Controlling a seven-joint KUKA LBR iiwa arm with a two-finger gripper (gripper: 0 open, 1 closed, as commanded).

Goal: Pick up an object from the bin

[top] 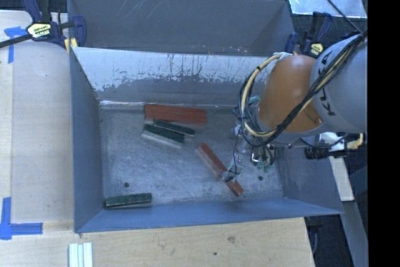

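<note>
My gripper hangs low over the right side of the bin, under the arm's orange cover. Just to its left and below lies a slim reddish-brown stick, set diagonally, its lower end close beside the gripper. I see nothing held in the gripper. Further left, near the back wall, lies a longer reddish-brown block. A dark green and silver bar lies right in front of that block.
Another dark green bar lies at the front left corner against the front wall. The arm with its cover and cables hides the back part of the bin's right wall. Bare floor stretches between the green bar and the stick.
</note>
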